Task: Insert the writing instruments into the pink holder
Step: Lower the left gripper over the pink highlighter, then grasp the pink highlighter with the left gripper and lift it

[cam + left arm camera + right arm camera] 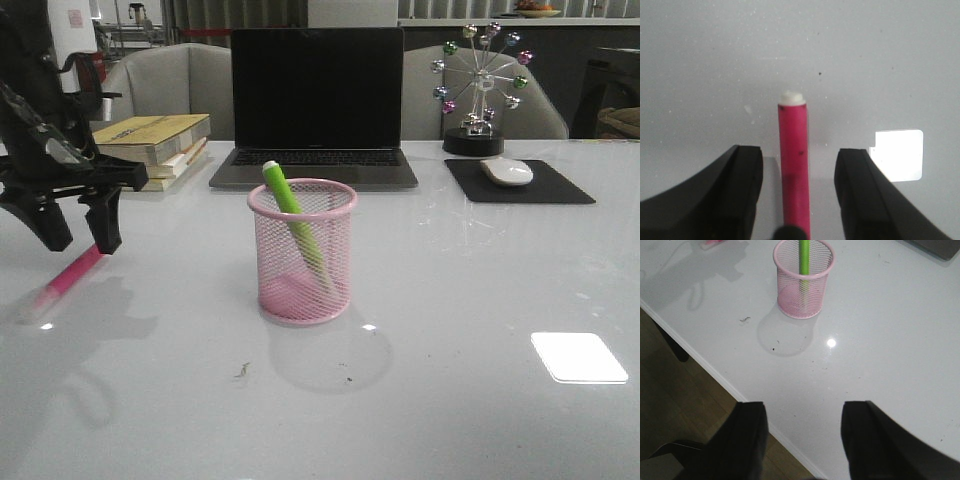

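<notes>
No brand, label or readable writing is seen on any object; the spines of the books (pixel 158 143) are too small to be read, and the laptop (pixel 316 100) screen is dark.

The pink marker (pixel 68 281) is laid flat on the white table (pixel 450 400), well left of the holder (pixel 302 250). In the left wrist view it (pixel 794 170) is seen between the fingers (pixel 740 185) of the left gripper (pixel 798 187), which are spread wide with a gap on each side, so nothing is pinched. Its near end is cut off by the picture's edge and partly covered by a dark blur; its whitish tip is shown at the far end. In the front view its lower end is blurred against the table.

The green marker (pixel 295 225) is stood tilted inside the holder, its top leaned against the back-left rim and raised above it; its lower part is seen only dimly through the mesh.

The right gripper (pixel 802 440) is not shown in the front view. In its own wrist view its fingers are spread apart and empty, held over the table's near edge, with the holder (pixel 803 285) beyond them. The pink marker (pixel 715 243) is cut off there at the picture's edge.
</notes>
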Controlling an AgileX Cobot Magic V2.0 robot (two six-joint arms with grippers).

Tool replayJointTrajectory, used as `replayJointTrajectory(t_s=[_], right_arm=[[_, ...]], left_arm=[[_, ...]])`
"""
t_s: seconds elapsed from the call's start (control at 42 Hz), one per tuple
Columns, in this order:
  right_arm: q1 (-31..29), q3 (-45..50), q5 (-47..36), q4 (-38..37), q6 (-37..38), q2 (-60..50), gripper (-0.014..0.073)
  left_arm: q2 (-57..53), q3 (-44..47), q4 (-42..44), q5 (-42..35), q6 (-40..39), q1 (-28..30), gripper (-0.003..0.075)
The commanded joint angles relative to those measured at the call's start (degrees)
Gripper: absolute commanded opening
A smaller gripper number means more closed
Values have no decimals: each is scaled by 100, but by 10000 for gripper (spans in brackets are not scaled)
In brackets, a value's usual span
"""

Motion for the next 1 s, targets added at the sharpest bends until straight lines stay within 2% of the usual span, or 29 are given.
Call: replayJointTrajectory(t_s=[0.0, 0.429, 0.524, 0.762, 0.905, 0.976], right_arm=[[-30, -154, -402, -27, -27, -13, 456], [-30, -154, -404, -27, -27, -13, 456], [-30, -154, -404, -27, -27, -13, 456], [-30, -154, -399, -27, -27, -13, 456], [-30, -154, -399, -27, -27, -13, 456], [-30, -154, -399, -27, -27, -13, 456]], left_arm=[[-161, -334, -72, -77, -83, -14, 383], [143, -417, -81, -13, -83, -14, 381], [131, -484, -81, 23, -83, -14, 322], [94, -717, -81, 275, -83, -14, 96], [-161, -659, -64, 173, -83, -14, 91], [-508, -452, -64, -161, -70, -39, 91]])
